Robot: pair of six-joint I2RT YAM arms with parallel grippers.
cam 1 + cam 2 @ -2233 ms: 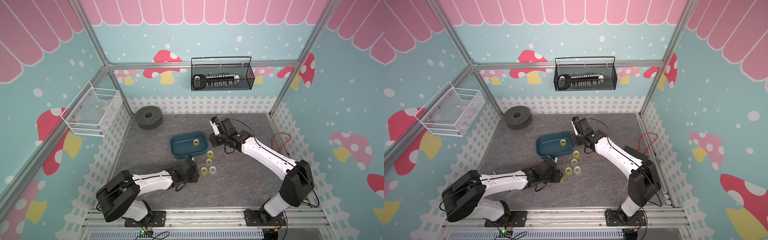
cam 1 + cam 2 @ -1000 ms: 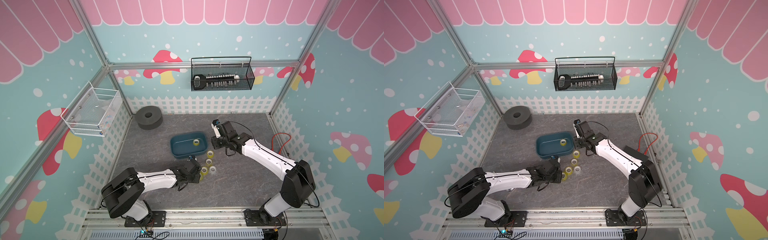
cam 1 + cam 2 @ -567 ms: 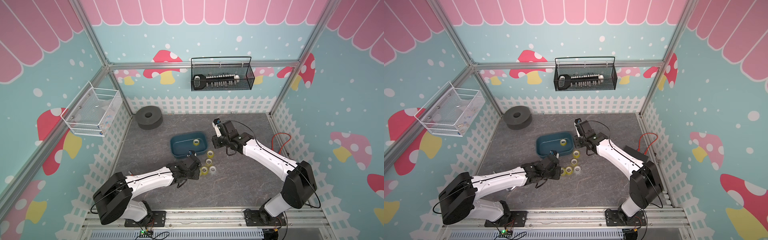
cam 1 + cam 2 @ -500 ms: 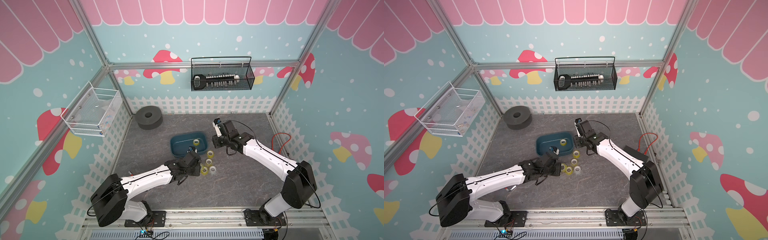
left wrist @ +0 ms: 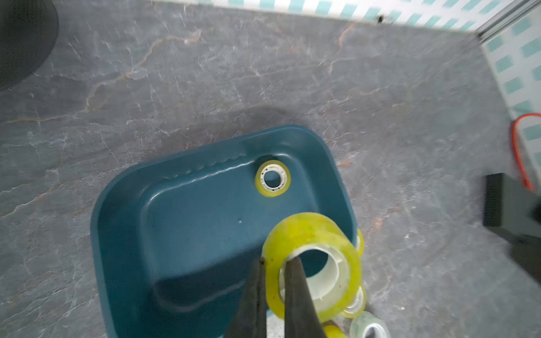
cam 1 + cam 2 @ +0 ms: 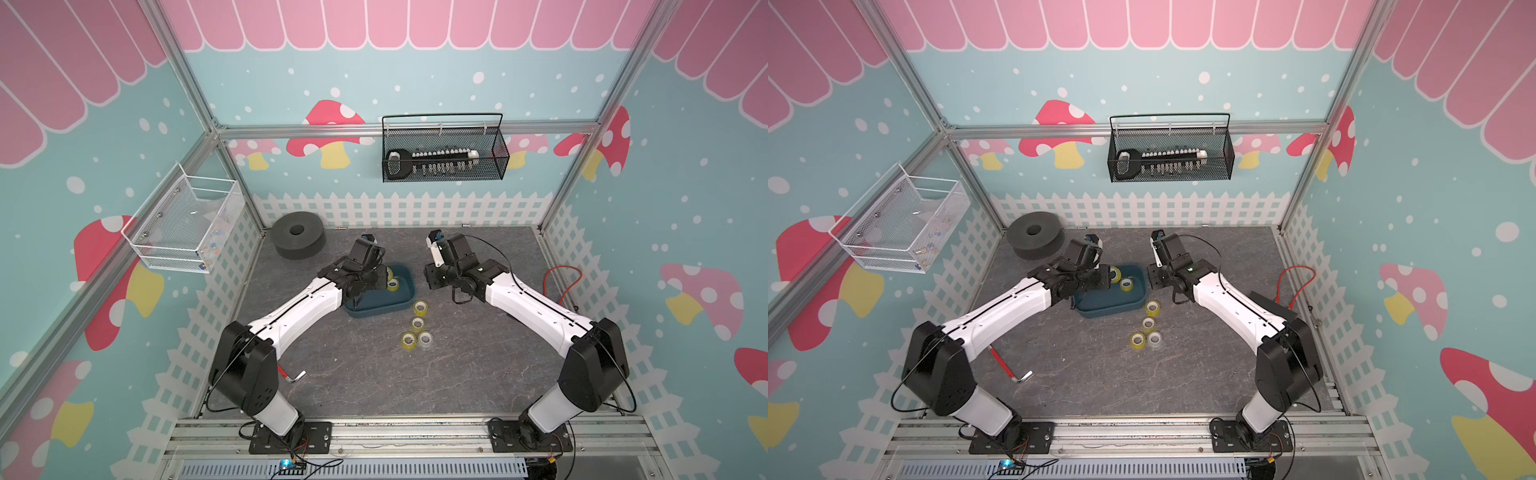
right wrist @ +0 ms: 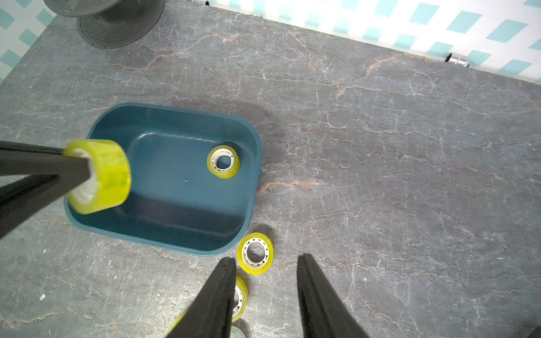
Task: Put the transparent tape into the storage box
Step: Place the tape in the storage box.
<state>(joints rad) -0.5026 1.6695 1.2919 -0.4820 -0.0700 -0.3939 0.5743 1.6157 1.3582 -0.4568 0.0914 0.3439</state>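
Yellow-tinted tape roll (image 5: 322, 234) pinched through its wall by the left gripper (image 5: 276, 260), one finger inside the white core, one outside, jaws narrow on it. Raised above the storage box (image 6: 376, 311), at about 12 o'clock of the box's middle in both top views, half hidden by the wrist. On the box floor, second roll (image 5: 272, 191) lying flat, tucked into the corner toward 2 o'clock. At 3 o'clock of the box, right gripper (image 7: 266, 260) pointing down, jaws partly apart and empty, with the nearest of four loose rolls (image 6: 415, 308) showing just beyond its fingertips in the wrist view. That roll on the grey stone-patterned surface (image 6: 374, 382) just beside the box's 4 o'clock corner; the other three strung out toward 5 o'clock, the last two side by side, one yellow, one colourless. At 10 o'clock, dark grey spool (image 6: 297, 235). On the back wall at 1 o'clock, black wire basket (image 6: 457, 176); on the side wall at 9 o'clock, white mesh basket (image 6: 166, 224).
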